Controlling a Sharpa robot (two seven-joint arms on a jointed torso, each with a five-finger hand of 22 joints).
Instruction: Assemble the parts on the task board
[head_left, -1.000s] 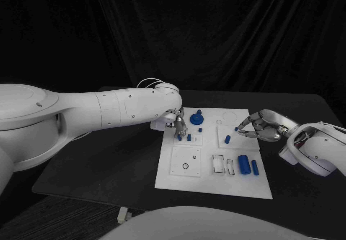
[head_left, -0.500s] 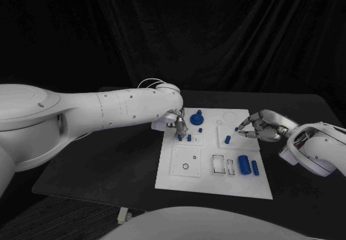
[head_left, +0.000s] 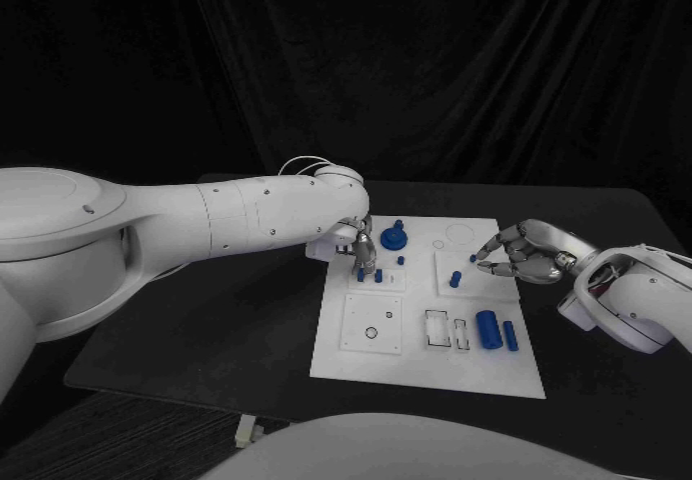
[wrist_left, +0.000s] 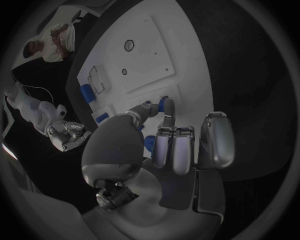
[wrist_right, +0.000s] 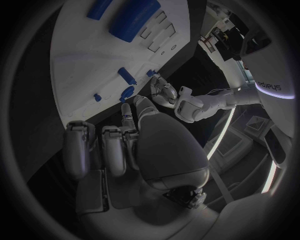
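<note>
The white task board (head_left: 433, 340) lies in the middle of the table. My left hand (head_left: 359, 247) reaches down onto its far left corner and pinches a small blue peg (wrist_left: 165, 105) between thumb and finger; a second peg (head_left: 378, 275) stands just beside it. A blue round knob (head_left: 397, 238) sits right of the hand. My right hand (head_left: 522, 253) hovers over the board's far right part, fingers curled, its tips empty, a small blue part (head_left: 473, 258) on the board beyond them. Another blue peg (head_left: 454, 280) stands below that hand.
A thick blue cylinder (head_left: 489, 328) and a slim blue one (head_left: 511, 336) lie at the board's near right. A square plate with a small ring (head_left: 374, 322) and narrow slots (head_left: 437, 325) take up the near half. Bare black table (head_left: 202, 330) surrounds the board.
My left hand has shifted very slightly at the pegs. The right hand and the loose parts have stayed where they were.
</note>
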